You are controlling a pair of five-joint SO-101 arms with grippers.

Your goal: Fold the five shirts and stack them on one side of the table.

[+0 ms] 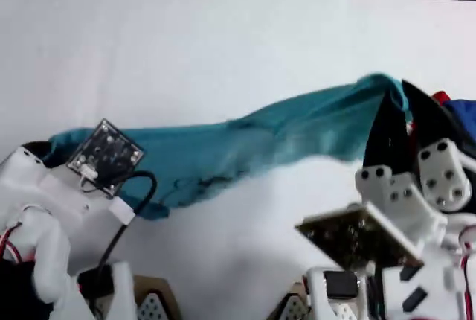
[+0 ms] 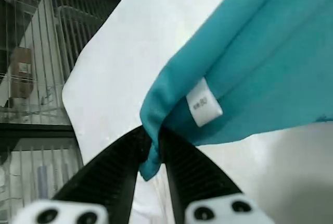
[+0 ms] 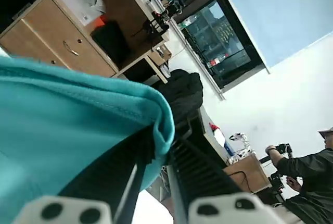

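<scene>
White tabletop (image 1: 223, 30) spreads under the teal shirt (image 1: 245, 145), which is stretched between my arms. My left gripper (image 2: 153, 151) pinches just a hem corner; my right gripper (image 3: 161, 146) clamps the opposite edge, up off the surface. I judge either thin bite could slip if I pull wider, dropping it bunched.

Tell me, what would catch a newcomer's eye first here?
A teal shirt is stretched long across the white table between the two arms. The left arm's jaws are shut on the end with a small white tag, and the right arm's jaws clamp the opposite end. Beside the right arm, a bit of blue and red cloth peeks out.
</scene>
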